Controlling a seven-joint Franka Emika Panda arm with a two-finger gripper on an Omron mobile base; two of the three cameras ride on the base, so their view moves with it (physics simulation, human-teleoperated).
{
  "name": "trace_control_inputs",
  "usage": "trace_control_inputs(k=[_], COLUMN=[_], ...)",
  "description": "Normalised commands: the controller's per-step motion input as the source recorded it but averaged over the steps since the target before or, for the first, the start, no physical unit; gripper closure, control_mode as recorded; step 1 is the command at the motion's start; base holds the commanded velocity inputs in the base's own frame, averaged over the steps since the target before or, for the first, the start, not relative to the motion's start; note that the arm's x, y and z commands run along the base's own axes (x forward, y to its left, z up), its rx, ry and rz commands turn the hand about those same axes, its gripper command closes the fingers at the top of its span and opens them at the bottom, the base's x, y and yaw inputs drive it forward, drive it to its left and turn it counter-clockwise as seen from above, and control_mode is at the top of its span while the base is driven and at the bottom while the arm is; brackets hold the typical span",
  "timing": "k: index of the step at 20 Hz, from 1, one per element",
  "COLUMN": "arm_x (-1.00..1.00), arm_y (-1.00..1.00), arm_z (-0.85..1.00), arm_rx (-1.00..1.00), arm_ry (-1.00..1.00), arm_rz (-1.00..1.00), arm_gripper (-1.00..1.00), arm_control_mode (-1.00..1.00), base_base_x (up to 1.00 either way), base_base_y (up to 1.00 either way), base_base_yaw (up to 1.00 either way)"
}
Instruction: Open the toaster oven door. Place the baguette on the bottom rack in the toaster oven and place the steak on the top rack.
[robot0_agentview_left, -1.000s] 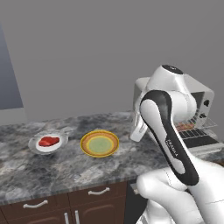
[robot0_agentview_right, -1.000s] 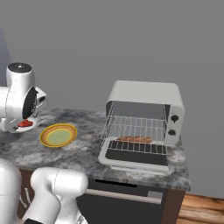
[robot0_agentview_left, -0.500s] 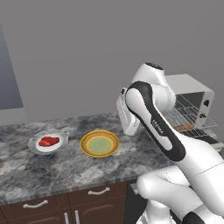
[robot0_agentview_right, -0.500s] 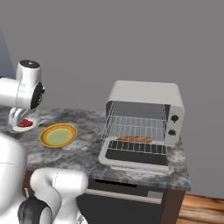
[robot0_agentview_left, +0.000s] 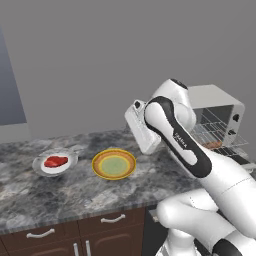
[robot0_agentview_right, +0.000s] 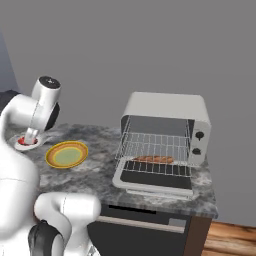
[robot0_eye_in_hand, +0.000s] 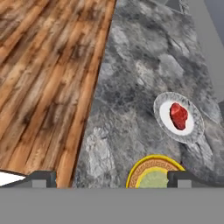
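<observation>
**Steak next: a soft, slick piece to lift from its plate**

Grey-veined marble bench (robot0_agentview_left: 30, 195) ran beneath the arm, its front edge dropping to brown wood floor in the hand view. The gripper (robot0_eye_in_hand: 109, 177) hung above that edge with its jaws spread wide and nothing between them. Nearest it sat the yellow-rimmed green plate (robot0_agentview_left: 114, 164), bare of food. Just beyond, on the white round plate (robot0_eye_in_hand: 162, 124), lay the small bright red raw steak (robot0_eye_in_hand: 178, 116), roughly centred.

That steak looked light, limp and probably slippery, so it would likely sag if pinched at one end; a hold across its thicker middle, from above, seemed safest, with care that the fingertips did not catch the plate's raised rim. Open bench lay around both plates, giving free approach.

Farther along stood the boxy light-grey toaster oven (robot0_agentview_right: 167, 107), its dark-glassed door (robot0_agentview_right: 155, 180) folded down flat. The slender golden-brown baguette (robot0_agentview_right: 153, 159) rested on the lower wire rack (robot0_agentview_right: 170, 167); the higher wire rack (robot0_agentview_right: 157, 142) was free. Clearance above that top shelf looked tight, calling for a low, level entry.
</observation>
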Motion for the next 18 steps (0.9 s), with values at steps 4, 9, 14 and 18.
trace_control_inputs(k=[4, 9, 14, 18], arm_x=[0.30, 0.15, 0.14, 0.07], arm_y=[0.13, 0.39, 0.42, 0.24], arm_z=[-0.04, -0.24, -0.26, -0.24], arm_rx=[0.14, 0.06, 0.03, 0.00], arm_ry=[-0.04, -0.09, -0.03, 0.04], arm_rz=[0.26, 0.18, 0.14, 0.11], arm_gripper=[-1.00, -1.00, -1.00, -1.00], arm_control_mode=[-1.00, -1.00, -1.00, -1.00], base_base_x=[0.00, 0.00, 0.00, 0.00], base_base_y=[0.00, 0.00, 0.00, 0.00], base_base_yaw=[0.00, 0.00, 0.00, 0.00])
